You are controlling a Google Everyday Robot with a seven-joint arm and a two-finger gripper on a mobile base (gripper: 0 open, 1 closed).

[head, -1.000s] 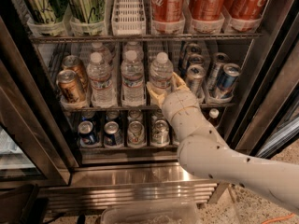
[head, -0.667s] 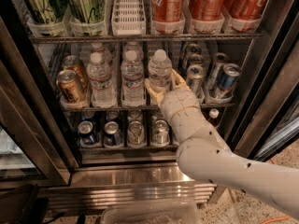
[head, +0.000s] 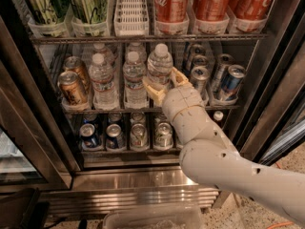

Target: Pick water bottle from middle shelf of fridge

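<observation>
The fridge stands open, and its middle shelf holds white lane trays. My gripper reaches in from the lower right on a pale arm. It is shut on a water bottle in the third lane, with one cream finger on its left and the other on its right. The held bottle sits higher than the two like bottles to its left. Its base is hidden behind my wrist.
Bronze cans stand at the shelf's left and silver and blue cans at its right. Red cola cans, green cans and an empty white tray are above. Short cans are below. Dark door frames flank the opening.
The held bottle and my gripper have moved up and slightly left, so the bottle's cap now stands above those of the neighbouring bottles.
</observation>
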